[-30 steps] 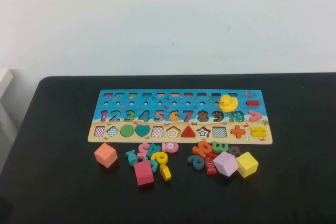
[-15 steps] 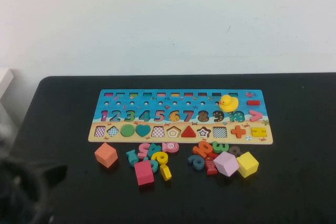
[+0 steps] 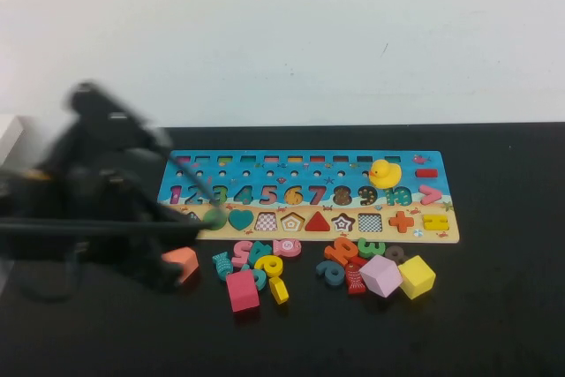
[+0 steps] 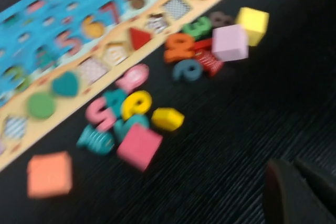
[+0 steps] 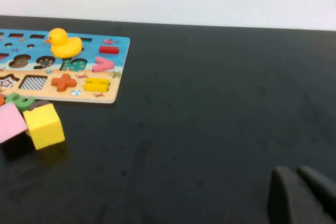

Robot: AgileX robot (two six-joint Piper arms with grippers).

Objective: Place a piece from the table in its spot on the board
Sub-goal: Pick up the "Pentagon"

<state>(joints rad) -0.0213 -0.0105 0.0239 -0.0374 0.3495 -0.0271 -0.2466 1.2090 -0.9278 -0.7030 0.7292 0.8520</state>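
Left tool: you see the left tool (image 4: 302,192) in the left wrist view as two dark fingers pressed together, nothing between them. In the high view the left arm is a dark blurred mass over the counter's left side, covering the board's left end; the tool itself cannot be picked out there.
Right tool: your right tool (image 5: 302,195) shows in its own wrist view as two dark fingers close together, holding nothing, above bare counter well apart from the board. It does not appear in the high view.
Piece: your yellow pentagon (image 3: 279,290) lies on the counter (image 3: 494,333) in front of the board, just beside the pink cube (image 3: 241,290) and below the curly yellow number (image 3: 267,265). In the left wrist view it is the small yellow piece (image 4: 167,118) next to that pink cube.
Its place: the pentagon recess (image 3: 292,222) sits in the board's tan shape row, between a checkered square recess (image 3: 266,222) and the red triangle (image 3: 317,222). It is empty.
Board: the board (image 3: 353,163) lies flat across the counter's middle, with the yellow duck (image 3: 383,173) standing near its right end.
Other loose pieces: an orange cube (image 3: 183,261) sits partly behind the left arm; a pale purple cube (image 3: 380,275) and a yellow cube (image 3: 416,276) touch each other to the right, by a cluster of number pieces.
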